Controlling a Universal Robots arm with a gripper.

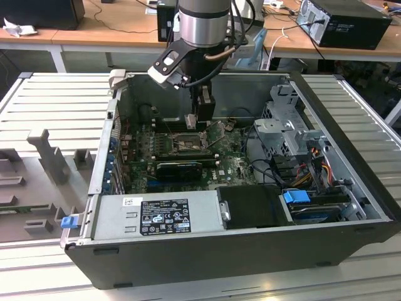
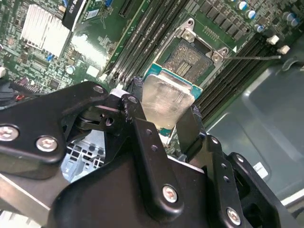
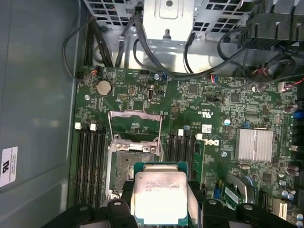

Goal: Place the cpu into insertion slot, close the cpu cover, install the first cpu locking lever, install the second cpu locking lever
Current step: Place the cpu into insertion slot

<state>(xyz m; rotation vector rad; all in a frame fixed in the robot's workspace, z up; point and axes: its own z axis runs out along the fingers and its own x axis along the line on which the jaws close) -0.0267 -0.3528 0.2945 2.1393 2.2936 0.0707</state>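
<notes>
silver-grey metal faces the chip (image 3: 160, 197), which is pinched between the two black fingers (image 2: 190, 128) of the tool (image 3: 161, 202). in both wrist views the fingers press on opposite edges of it, and its green rim shows around the metal face. the chip hangs above the green board (image 3: 213, 104) and is not seated. the socket (image 3: 127, 164) lies just beside it, bare, with its grey field of contacts open to view. in the first wrist view one edge of the chip overlaps the socket's nearest corner.

the cover plate (image 3: 135, 124) is swung open, on the side of the socket away from the chip. thin wire levers (image 3: 110, 130) show along both sides of the open plate. long black memory slots (image 3: 90, 156) flank the socket on both sides. a ribbed silver heat sink (image 3: 254, 145) and a coin battery (image 3: 103, 87) sit elsewhere on the board.

in the exterior view the tool reaches down into the open computer case (image 1: 219, 251), over the middle of the board. the case lies on its side on a grey ribbed table (image 1: 56, 100).
</notes>
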